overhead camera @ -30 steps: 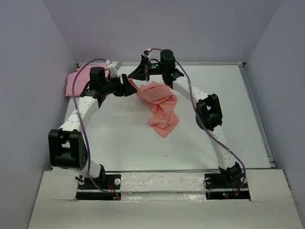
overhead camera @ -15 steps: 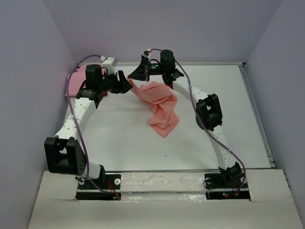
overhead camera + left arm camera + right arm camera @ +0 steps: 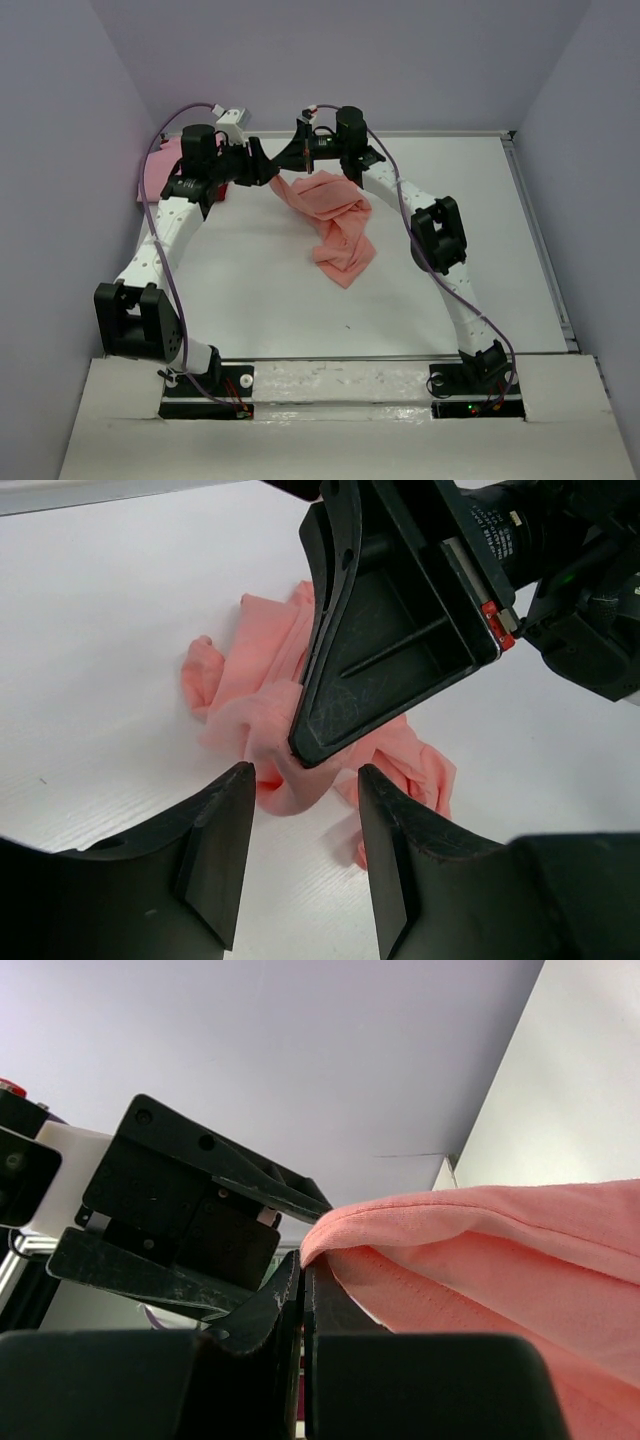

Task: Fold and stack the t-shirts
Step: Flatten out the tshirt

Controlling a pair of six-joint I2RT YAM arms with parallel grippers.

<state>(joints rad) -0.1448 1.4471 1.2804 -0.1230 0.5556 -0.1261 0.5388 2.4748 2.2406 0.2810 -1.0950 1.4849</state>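
Fingers of the right gripper [image 3: 303, 1290] pinch shut on an edge of the salmon-orange t-shirt [image 3: 335, 225], holding it raised over the far middle of the table [image 3: 250, 290] while the rest lies crumpled below. Just beside that pinch, the left gripper [image 3: 305, 775] has its fingers spread and empty. Closing this near could strike the right fingertips, or catch a bunched fold instead of one clean edge.

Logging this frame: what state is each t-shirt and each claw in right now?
salmon-orange t-shirt: crumpled and unfolded, one edge lifted off the table.
pink t-shirt: lying at the far left, partly hidden; whether it is folded cannot be told.
left claw: open, poised at the lifted edge.
right claw: shut on the salmon-orange t-shirt.
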